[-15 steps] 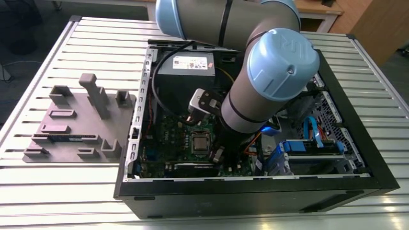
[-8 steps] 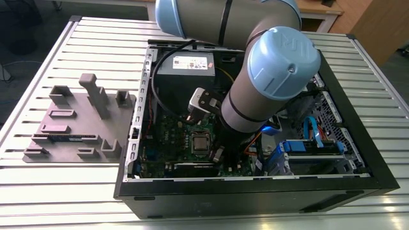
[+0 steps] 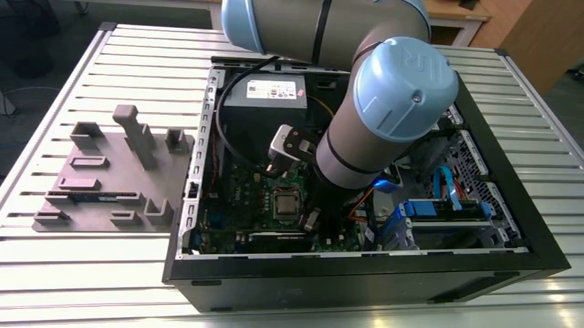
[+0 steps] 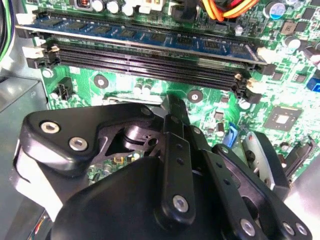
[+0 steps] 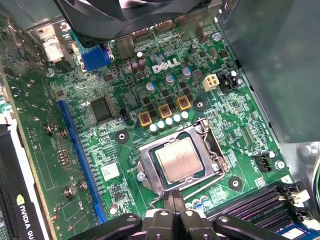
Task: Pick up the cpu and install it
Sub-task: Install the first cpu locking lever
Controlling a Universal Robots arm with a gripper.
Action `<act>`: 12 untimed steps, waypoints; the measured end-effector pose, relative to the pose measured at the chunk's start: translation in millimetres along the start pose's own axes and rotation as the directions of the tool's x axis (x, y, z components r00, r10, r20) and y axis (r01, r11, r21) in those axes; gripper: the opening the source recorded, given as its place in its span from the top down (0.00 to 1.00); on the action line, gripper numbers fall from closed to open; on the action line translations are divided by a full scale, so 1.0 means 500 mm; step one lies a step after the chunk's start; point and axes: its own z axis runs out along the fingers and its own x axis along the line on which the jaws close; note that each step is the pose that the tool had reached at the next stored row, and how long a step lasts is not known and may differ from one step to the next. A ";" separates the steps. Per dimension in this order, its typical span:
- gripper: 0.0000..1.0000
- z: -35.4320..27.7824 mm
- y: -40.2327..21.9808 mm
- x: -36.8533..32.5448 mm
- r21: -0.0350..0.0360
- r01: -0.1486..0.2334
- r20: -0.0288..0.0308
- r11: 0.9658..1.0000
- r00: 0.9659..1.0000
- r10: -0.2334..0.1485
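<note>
Hovering just above the cpu [image 5: 178,159] seated in its socket [image 5: 150,155], our end effector [image 5: 172,197] looked clenched and empty; a slip could, we judged, scrape it.

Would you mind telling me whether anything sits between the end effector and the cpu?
Nothing visible does. In the first wrist view the cpu lies uncovered in its socket, with the end effector just beside the frame's edge.
</note>
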 end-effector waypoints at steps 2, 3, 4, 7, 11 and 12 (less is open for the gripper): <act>0.89 0.002 0.000 0.000 0.003 0.000 0.001 1.000 1.000 0.000; 0.89 0.003 -0.001 0.000 0.004 0.000 0.001 1.000 1.000 0.000; 0.89 0.004 -0.001 0.000 0.005 0.001 0.002 1.000 1.000 -0.001; 0.89 0.005 -0.001 0.000 0.008 0.001 0.003 1.000 1.000 -0.001; 0.89 0.006 0.000 0.001 0.008 0.001 0.004 1.000 1.000 -0.001; 0.89 0.005 0.000 0.001 0.008 0.001 0.004 1.000 1.000 -0.001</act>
